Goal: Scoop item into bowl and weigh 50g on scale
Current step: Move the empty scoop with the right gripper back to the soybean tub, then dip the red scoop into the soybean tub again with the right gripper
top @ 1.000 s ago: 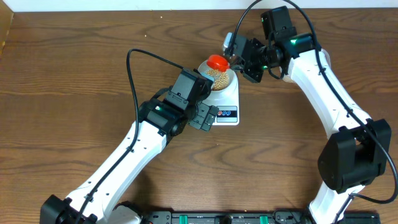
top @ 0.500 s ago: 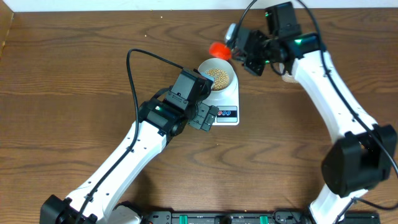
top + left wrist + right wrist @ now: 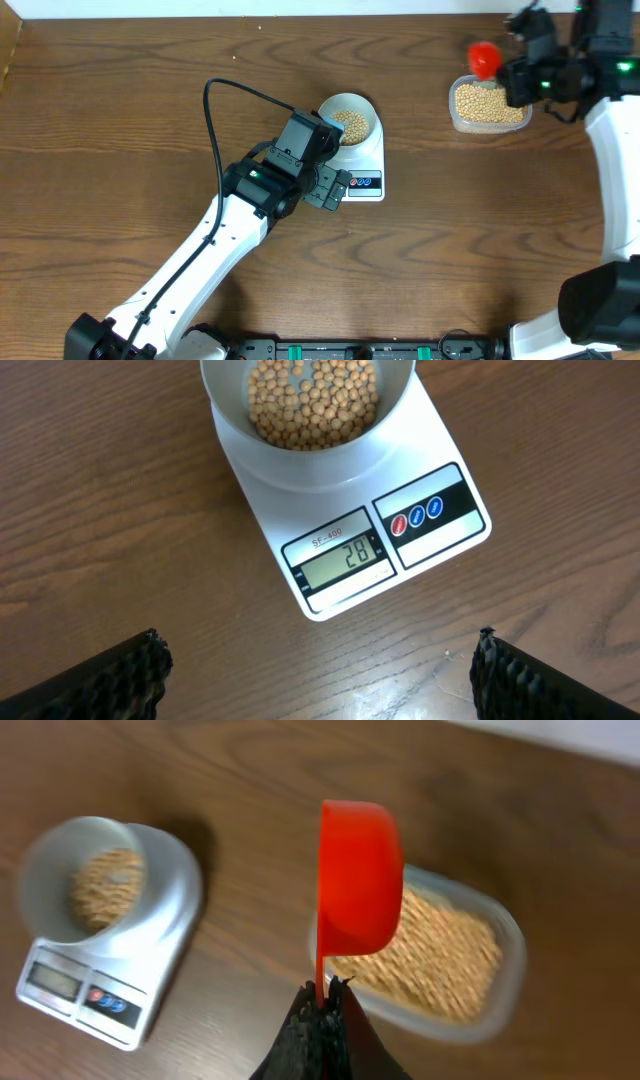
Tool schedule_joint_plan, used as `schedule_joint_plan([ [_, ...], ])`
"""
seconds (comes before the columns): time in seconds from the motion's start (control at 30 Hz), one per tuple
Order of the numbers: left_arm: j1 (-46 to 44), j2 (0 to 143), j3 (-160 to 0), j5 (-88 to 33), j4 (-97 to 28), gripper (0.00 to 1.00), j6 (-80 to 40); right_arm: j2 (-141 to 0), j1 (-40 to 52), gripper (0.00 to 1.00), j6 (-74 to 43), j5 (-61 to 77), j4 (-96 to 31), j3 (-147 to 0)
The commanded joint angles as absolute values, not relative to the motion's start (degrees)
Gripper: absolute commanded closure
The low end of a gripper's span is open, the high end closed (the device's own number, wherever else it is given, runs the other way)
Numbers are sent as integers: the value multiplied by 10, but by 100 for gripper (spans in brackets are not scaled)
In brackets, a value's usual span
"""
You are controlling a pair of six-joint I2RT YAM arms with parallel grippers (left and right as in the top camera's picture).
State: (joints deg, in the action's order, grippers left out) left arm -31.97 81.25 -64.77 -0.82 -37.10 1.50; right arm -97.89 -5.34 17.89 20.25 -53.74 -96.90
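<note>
A pale bowl (image 3: 335, 104) stands on the white scale (image 3: 365, 183) with tan beans (image 3: 352, 125) in it. In the left wrist view the beans (image 3: 312, 400) cover the bowl's floor and the scale's display (image 3: 340, 555) reads 28. My left gripper (image 3: 318, 645) hangs open above the left edge of the scale, touching nothing. My right gripper (image 3: 322, 988) is shut on the handle of the red scoop (image 3: 358, 875). The scoop (image 3: 484, 58) is tilted on edge above the clear tub (image 3: 488, 105) at the back right. I cannot see inside its cup.
The clear tub (image 3: 450, 960) is full of beans and lies well right of the scale (image 3: 75, 985). A black cable (image 3: 225, 95) loops over the wood behind my left arm. A black rail runs along the table's front edge.
My right gripper has carried the red scoop from over the bowl rightward to above the clear tub. The left arm has stayed still.
</note>
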Motion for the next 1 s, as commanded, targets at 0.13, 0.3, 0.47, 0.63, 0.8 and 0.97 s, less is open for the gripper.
schedule_joint_plan([
  [0.13, -318, 813, -649, -8, -373, 2, 14, -1023, -108, 99, 151, 160, -558, -969],
  [0.3, -318, 813, -649, -8, -373, 2, 14, -1074, -109, 99, 155, 151, -558, -969],
  [0.47, -318, 813, -649, -8, -373, 2, 14, -1116, -109, 99, 154, 149, -551, -969],
  [0.63, -318, 813, -649, -8, -373, 2, 14, -1145, -107, 99, 143, 152, -550, -969],
  [0.8, -318, 813, -649, -8, -373, 2, 14, -1166, -107, 99, 138, 193, -555, -968],
  [0.97, -318, 813, -649, -8, -373, 2, 14, -1191, -107, 99, 137, 258, -556, -967],
])
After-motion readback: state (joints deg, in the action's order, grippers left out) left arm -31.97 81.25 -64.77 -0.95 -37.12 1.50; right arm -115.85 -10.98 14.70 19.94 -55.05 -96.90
